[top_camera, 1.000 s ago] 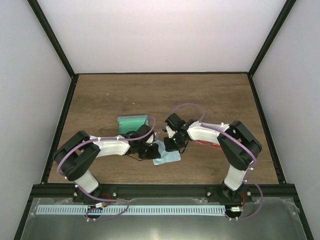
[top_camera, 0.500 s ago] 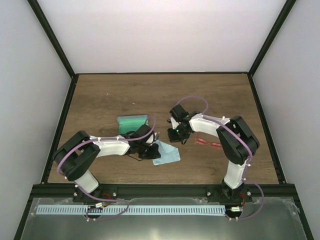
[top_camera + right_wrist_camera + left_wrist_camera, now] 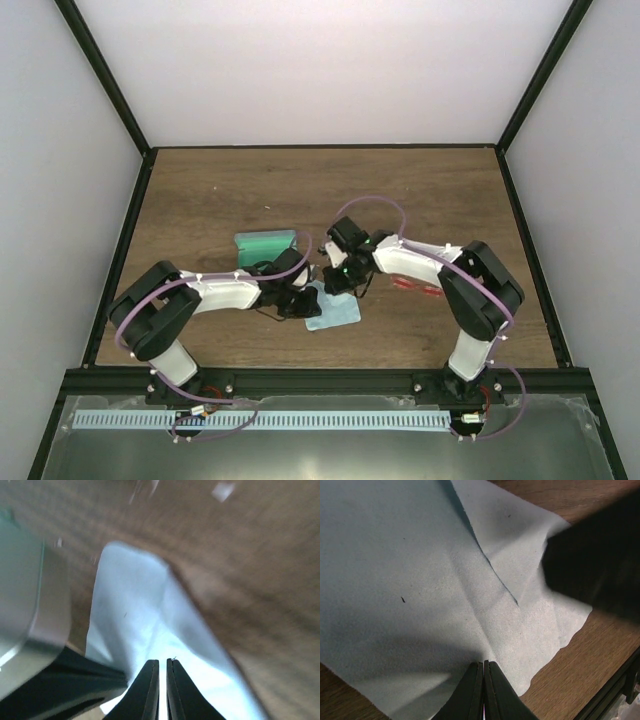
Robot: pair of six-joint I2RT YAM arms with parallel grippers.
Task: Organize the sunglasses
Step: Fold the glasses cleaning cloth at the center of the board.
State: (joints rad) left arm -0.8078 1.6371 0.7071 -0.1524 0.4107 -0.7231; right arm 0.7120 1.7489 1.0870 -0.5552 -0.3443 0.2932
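We see the red-framed sunglasses (image 3: 420, 289) lying flat on the table (image 3: 220, 190), just beside the right arm's forearm and apart from both end effectors. To their left lies the light blue cloth (image 3: 338, 312). The right end effector (image 3: 162, 663) hovers over its far edge, jaws all but closed and holding nothing. The left end effector (image 3: 483, 665) has its jaws pressed together, tips on the cloth. Beyond it, the open case (image 3: 265, 243) shows its green lining.
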